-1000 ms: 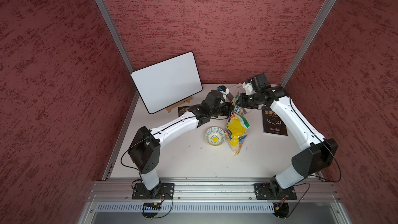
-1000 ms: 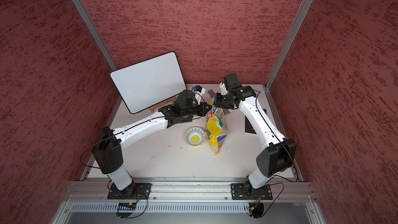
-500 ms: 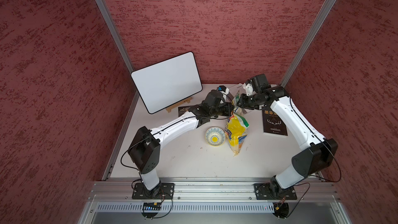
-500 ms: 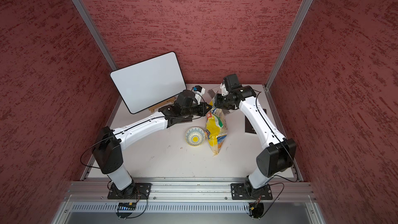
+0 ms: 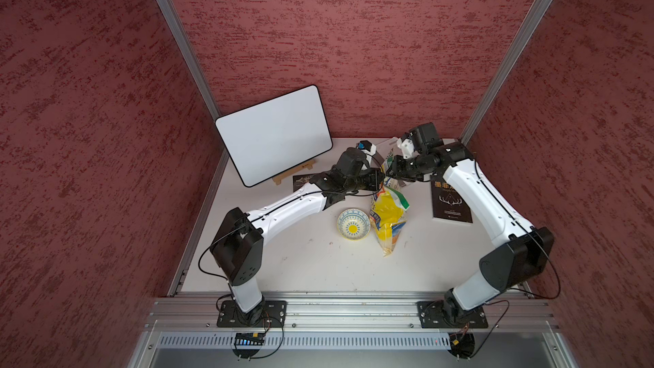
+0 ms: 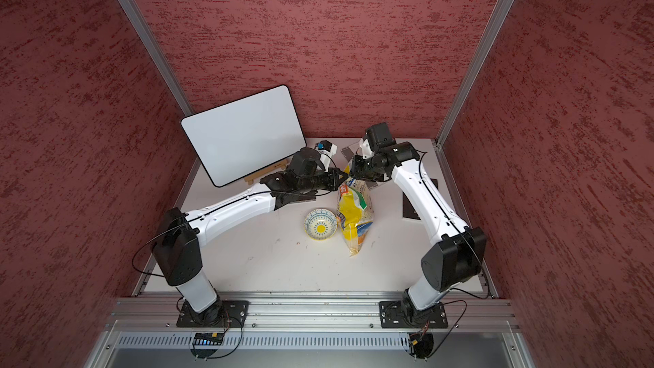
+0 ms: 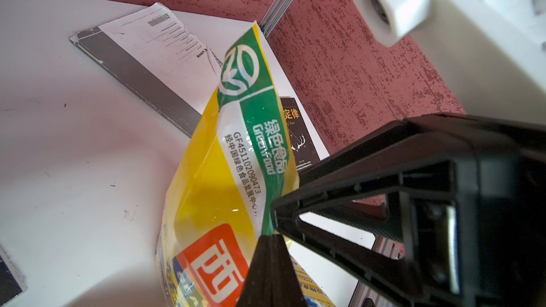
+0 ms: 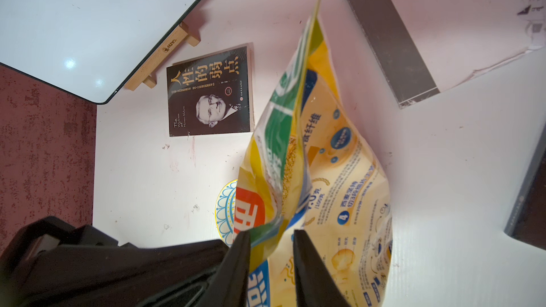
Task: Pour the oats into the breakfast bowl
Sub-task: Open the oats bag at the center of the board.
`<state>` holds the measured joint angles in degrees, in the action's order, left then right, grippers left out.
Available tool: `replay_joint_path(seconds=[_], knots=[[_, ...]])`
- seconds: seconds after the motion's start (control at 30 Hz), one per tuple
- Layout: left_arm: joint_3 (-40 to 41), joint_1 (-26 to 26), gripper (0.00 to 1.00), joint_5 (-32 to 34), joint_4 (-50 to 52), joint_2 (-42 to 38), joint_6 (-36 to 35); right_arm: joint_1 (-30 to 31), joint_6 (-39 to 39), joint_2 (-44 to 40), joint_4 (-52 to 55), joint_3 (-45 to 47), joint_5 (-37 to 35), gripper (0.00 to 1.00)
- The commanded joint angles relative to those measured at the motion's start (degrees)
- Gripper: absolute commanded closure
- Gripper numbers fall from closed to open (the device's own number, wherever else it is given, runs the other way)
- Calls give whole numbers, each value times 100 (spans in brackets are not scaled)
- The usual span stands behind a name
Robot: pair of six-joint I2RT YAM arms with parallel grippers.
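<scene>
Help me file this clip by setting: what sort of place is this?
Likely a robot lab cell, not a kitchen: red textured panels on aluminium posts enclose a white tabletop, two robot arms are bolted to an aluminium rail, and a blank whiteboard stands behind.

- Both top views are bright and evenly lit from overhead; the white table (image 5: 311, 267) looks washed out, and the arms (image 5: 283, 207) cast only faint, soft shadows.
- The wide lens makes the wall posts (image 5: 178, 40) splay outward near the frame edges.
- Right wrist view: two small glare spots sit on the whiteboard (image 8: 69, 63), and the table takes a pink tint.
- Light glows through the oat bag (image 8: 339, 172); the right gripper's black fingers (image 8: 310, 276) are blurred.
- Left wrist view: bag print is sharp, the white camera housing (image 7: 393, 4) is blurred and nearly blown out.
</scene>
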<state>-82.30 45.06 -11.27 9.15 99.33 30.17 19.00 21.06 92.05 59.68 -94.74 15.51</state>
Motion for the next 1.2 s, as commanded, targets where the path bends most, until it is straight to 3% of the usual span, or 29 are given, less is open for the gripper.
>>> replay_joint_path(seconds=[0.0, 0.13, 0.47, 0.6, 0.63, 0.73, 0.8, 0.97, 1.17], knots=[[21, 0, 100, 102, -62, -50, -18, 59, 3, -2, 43, 92, 22, 81], [13, 2, 100, 115, -54, -95, -19, 46, -36, -89, 132, -61, -74, 100], [182, -14, 100, 710, 181, -744, -389, 24, -446, 83, 964, -1150, -828, 100], [205, -22, 100, 767, 230, -961, -450, 24, -497, 128, 1029, -1402, -513, 100], [162, -23, 96, 747, 268, -963, -473, 20, -491, 124, 1013, -1395, -407, 100], [-103, -15, 59, 618, 456, -879, -516, 29, -520, 112, 1027, -1395, -279, 100], [-437, -15, 47, 498, 769, -672, -581, 32, -543, 105, 1026, -1371, -262, 100], [-1414, -15, 41, 498, 1793, 38, -843, 29, -517, 78, 1011, -1338, -262, 100], [-1808, -17, 47, 647, 2168, 507, -972, 33, -503, 93, 1001, -1310, -301, 100]])
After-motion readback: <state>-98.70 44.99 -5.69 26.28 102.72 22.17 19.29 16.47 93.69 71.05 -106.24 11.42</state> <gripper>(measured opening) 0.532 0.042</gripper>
